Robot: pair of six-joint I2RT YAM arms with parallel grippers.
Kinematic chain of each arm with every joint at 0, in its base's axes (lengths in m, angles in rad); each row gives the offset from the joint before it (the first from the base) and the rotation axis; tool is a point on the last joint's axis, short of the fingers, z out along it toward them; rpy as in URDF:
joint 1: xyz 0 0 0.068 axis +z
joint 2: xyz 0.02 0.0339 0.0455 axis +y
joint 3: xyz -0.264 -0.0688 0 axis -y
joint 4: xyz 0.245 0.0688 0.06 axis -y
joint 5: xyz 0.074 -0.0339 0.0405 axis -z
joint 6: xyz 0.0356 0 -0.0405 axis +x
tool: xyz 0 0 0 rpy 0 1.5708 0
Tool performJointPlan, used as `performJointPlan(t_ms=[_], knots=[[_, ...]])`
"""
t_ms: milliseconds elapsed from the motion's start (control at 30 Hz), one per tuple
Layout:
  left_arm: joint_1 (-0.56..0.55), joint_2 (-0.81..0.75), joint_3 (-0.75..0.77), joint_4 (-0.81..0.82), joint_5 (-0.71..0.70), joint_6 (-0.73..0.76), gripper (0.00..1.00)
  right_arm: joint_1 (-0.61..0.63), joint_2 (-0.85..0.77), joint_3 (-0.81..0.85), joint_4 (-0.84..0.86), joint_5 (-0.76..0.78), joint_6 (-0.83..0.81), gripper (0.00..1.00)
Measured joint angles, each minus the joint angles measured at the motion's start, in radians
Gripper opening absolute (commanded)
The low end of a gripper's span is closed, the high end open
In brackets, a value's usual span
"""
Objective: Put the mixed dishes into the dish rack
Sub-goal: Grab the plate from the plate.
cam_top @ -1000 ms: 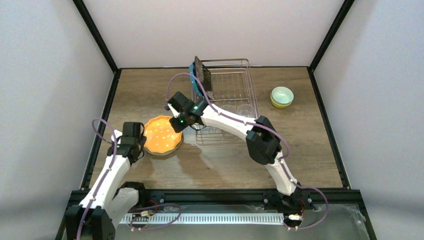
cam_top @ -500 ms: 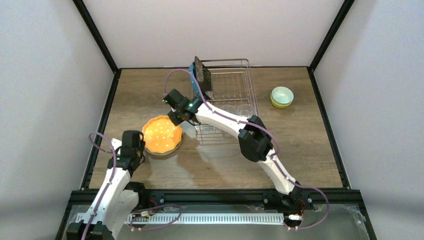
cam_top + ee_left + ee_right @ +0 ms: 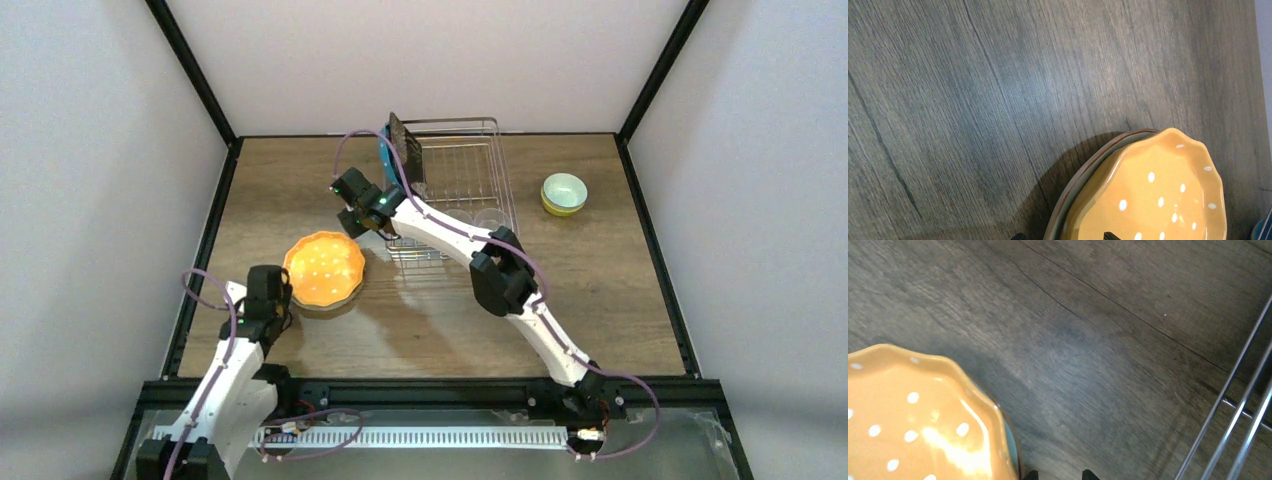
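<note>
Standing in the dish rack [image 3: 470,122] is the black plate [image 3: 405,150]; left gripper [image 3: 1062,235] and right gripper [image 3: 1059,474] both gape empty.

PLACE: robotics lab test cell | SEEN: blank white panels [image 3: 100,200] in a black frame [image 3: 190,65]; wood-grain counter [image 3: 280,190]; left arm [image 3: 228,355] and right arm [image 3: 545,335] bolted along its near edge
</note>
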Motion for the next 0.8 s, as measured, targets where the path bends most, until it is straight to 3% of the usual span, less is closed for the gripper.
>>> performJointPlan(t_ms=[800], knots=[[0.0,0.06,-0.021,0.12,-0.007,-0.03,0.9,-0.041,0.125,0.109,0.002,-0.182,0.0,0.44]])
